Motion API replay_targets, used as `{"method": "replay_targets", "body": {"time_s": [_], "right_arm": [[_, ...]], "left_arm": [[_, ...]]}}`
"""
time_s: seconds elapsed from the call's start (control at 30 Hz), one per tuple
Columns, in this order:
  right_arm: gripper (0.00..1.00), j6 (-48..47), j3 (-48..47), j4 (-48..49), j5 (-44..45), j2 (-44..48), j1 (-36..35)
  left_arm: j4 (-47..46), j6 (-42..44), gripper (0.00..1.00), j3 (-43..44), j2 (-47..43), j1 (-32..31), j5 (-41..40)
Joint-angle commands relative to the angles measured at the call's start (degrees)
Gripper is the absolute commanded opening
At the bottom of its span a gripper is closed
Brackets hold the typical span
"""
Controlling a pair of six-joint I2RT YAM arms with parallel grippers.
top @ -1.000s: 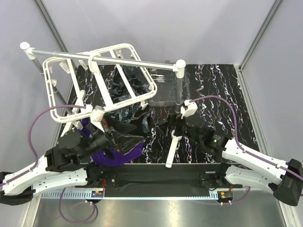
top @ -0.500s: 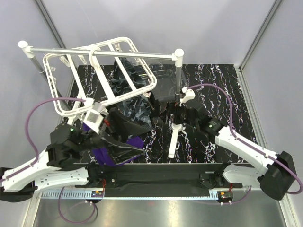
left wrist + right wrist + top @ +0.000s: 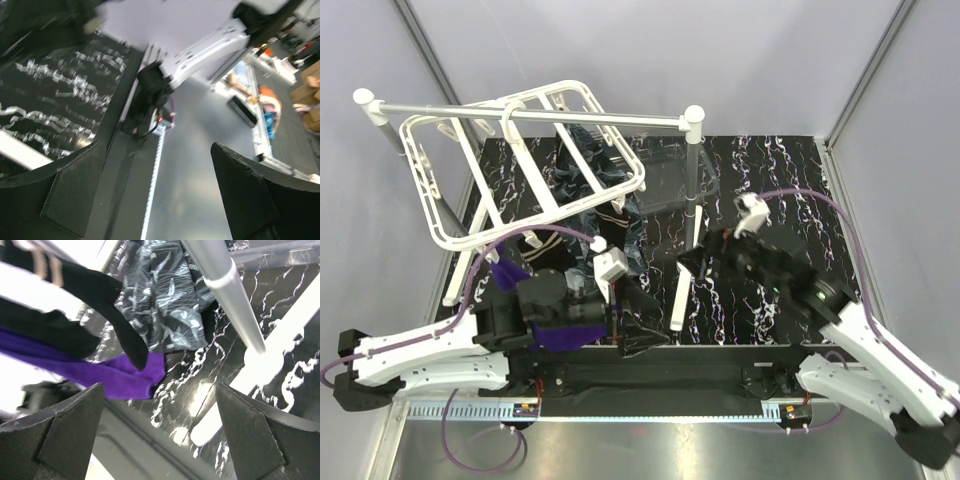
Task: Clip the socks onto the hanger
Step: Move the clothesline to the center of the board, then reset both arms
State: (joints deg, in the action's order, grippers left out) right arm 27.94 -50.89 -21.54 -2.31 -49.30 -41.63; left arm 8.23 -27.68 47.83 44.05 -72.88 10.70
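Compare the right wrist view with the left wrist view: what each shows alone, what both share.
Only the right wrist view: the purple sock, a black sock, a marbled sock and the silver rod. Only the left wrist view: the steel ledge and a white arm. Both: the marbled tabletop, plus open, empty jaws on the left gripper and right gripper.
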Motion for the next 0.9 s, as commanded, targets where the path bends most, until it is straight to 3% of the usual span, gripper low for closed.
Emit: {"method": "replay_targets", "body": {"time_s": [0.0,0.17,0.3,0.43,0.67,0.73,0.87], "right_arm": [[1.00,4.8,3.5,-9.8,2.0,8.8,-0.1],[1.00,9.1,18.1,-9.1,6.2,24.2,-0.2],[1.00,11.1,32.9,4.5,4.1,36.0,-0.2],[1.00,14.1,44.1,10.0,5.5,48.7,-0.2],[1.00,18.0,46.5,14.2,8.6,39.4,-0.2],[1.00,19.4,46.5,12.8,10.4,39.5,-0.2],[1.00,20.4,47.5,10.5,10.8,43.5,-0.2]], "left_arm": [[-1.5,1.9,0.93,-4.7,1.6,-0.6,-4.9],[-13.7,-2.5,0.96,-18.2,1.0,-0.6,-10.4],[-26.6,-6.0,0.99,-29.9,-1.7,-0.6,-13.7],[-31.4,-8.2,0.99,-38.8,-7.2,-0.6,-15.7],[-23.3,-16.1,0.99,-52.6,-31.3,-0.6,-21.1],[-20.7,-18.2,0.99,-56.5,-36.3,-0.6,-21.5],[-10.9,-20.5,0.99,-56.4,-46.2,-0.6,-23.8]]}}
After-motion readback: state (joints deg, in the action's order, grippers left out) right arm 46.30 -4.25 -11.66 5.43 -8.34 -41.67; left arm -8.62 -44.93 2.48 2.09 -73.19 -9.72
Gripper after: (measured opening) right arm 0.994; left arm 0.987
